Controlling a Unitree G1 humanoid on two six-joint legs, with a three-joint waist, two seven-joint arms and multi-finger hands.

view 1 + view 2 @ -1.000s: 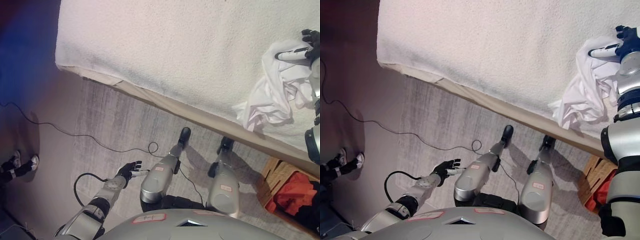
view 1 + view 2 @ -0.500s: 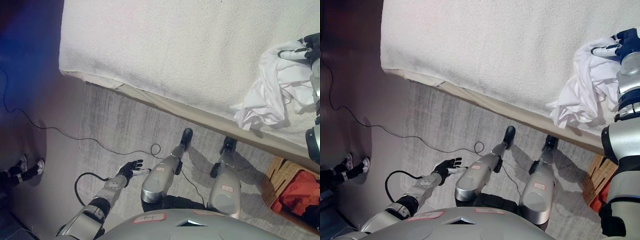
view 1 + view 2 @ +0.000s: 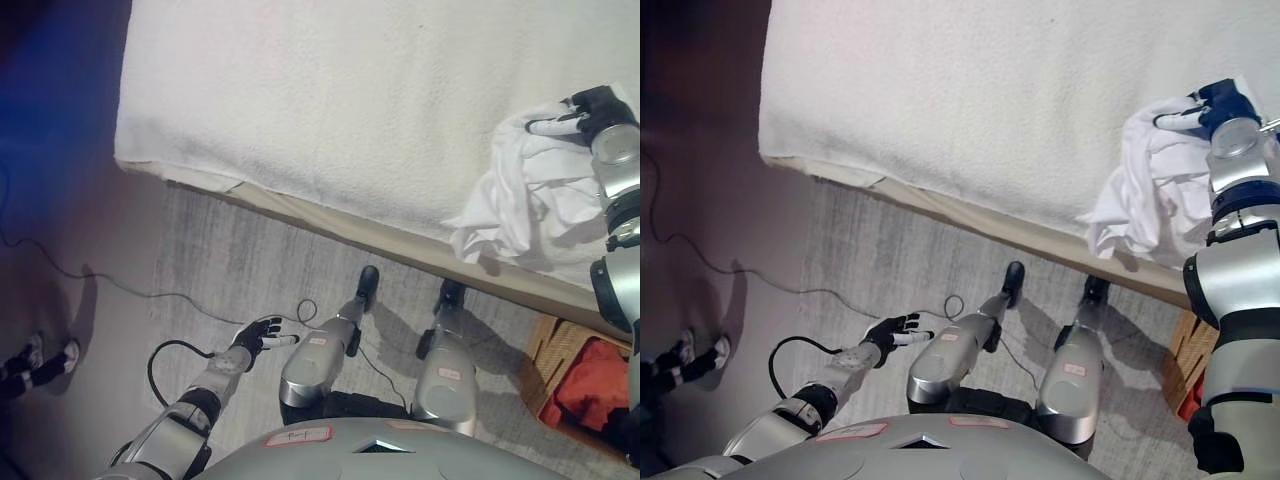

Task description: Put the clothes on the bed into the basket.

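Since the earlier frame the white garment (image 3: 520,205) has been drawn a little to the left, pinched by the right robot hand (image 3: 590,108), and should be lifted fully clear before being carried to the basket (image 3: 575,365) at 5 o'clock, the left robot hand (image 3: 255,338) being left slack at 7 o'clock.

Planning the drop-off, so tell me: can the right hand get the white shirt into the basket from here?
Probably yes. The right hand grips the white shirt on the bed; the basket stands on the floor just below, nothing between.
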